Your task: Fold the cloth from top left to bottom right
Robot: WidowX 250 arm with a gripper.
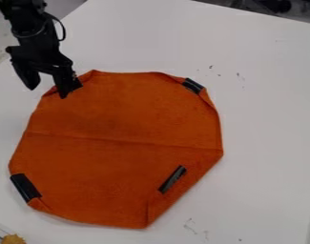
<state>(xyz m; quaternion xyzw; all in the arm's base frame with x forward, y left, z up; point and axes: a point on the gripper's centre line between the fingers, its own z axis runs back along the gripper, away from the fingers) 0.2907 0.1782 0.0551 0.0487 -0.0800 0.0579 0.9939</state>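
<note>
One orange cloth point(118, 119) lies spread toward the left edge of the white table point(265, 119), black strips point(25, 187) at its corners. The gripper point(48, 91) stands wide at its upper left corner, one finger apparently above fabric, the other outside it.

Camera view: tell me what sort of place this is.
Probably a robotics lab or workshop: a black two-finger robot gripper is at the edge of an orange fabric cloth with black strips, on a plain white tabletop.
</note>
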